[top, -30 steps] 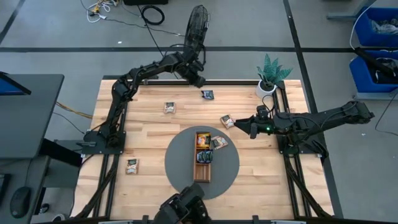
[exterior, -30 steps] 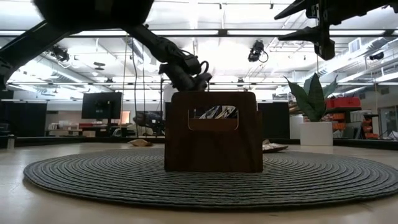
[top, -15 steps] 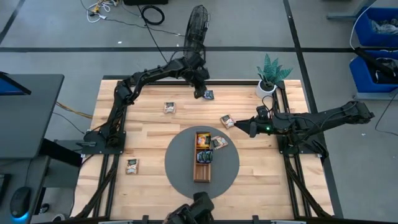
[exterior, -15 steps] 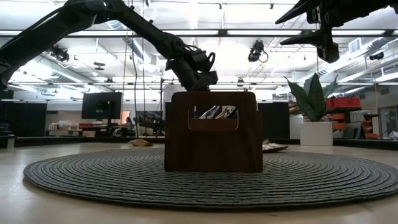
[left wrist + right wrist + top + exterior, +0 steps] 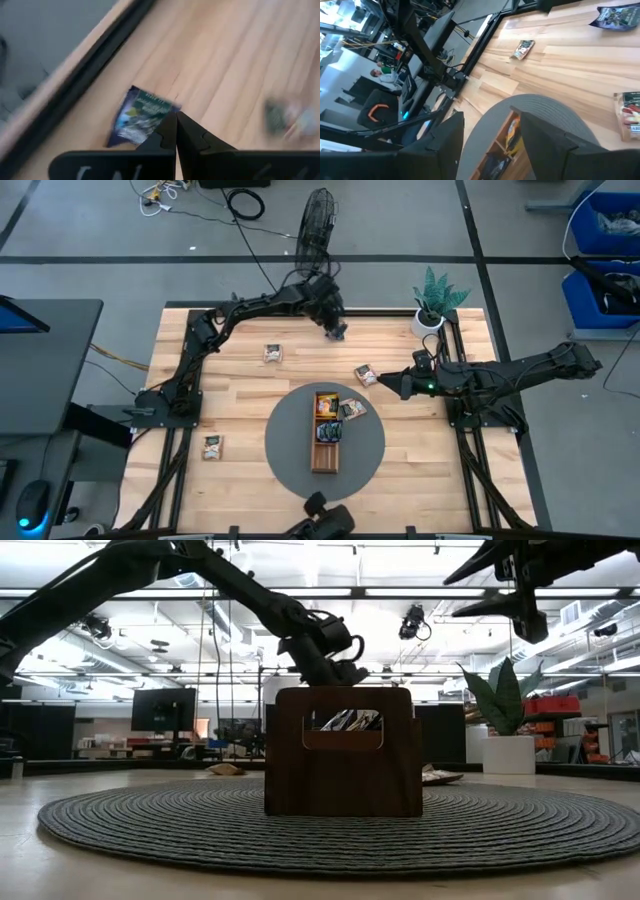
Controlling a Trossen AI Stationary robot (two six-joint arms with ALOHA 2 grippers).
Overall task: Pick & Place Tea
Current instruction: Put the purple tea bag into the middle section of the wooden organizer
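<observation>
Small square tea sachets lie flat on the wooden table: a tan one point(image 5: 272, 353), another point(image 5: 212, 446) by the near left, one point(image 5: 365, 374) beside the mat, one point(image 5: 352, 409) on the mat. The brown divided tray point(image 5: 326, 452) holds an orange sachet point(image 5: 326, 404) and a dark one point(image 5: 328, 430). My left gripper point(image 5: 338, 330) is shut near the far edge, its tips point(image 5: 176, 119) over a dark blue sachet point(image 5: 140, 114) that lies on the table. My right gripper point(image 5: 390, 383) hovers open point(image 5: 492, 145) right of the mat, touching nothing. My left gripper's shut fingertips point(image 5: 170, 125) are over the dark blue sachet point(image 5: 159, 111). The sachet lies flat on the table. Whether the tips touch it I cannot tell.
The tray stands on a round grey woven mat point(image 5: 290, 460) at the table's middle. A potted plant point(image 5: 432, 305) stands at the far right corner. A black frame rail point(image 5: 75, 95) runs along the far edge close to the blue sachet. Bare wood lies left of the mat.
My left gripper has moved slightly by the far edge, toward the table's right and a little nearer, ending over the dark blue sachet, which the arm now hides in the high view. The right arm has kept still.
</observation>
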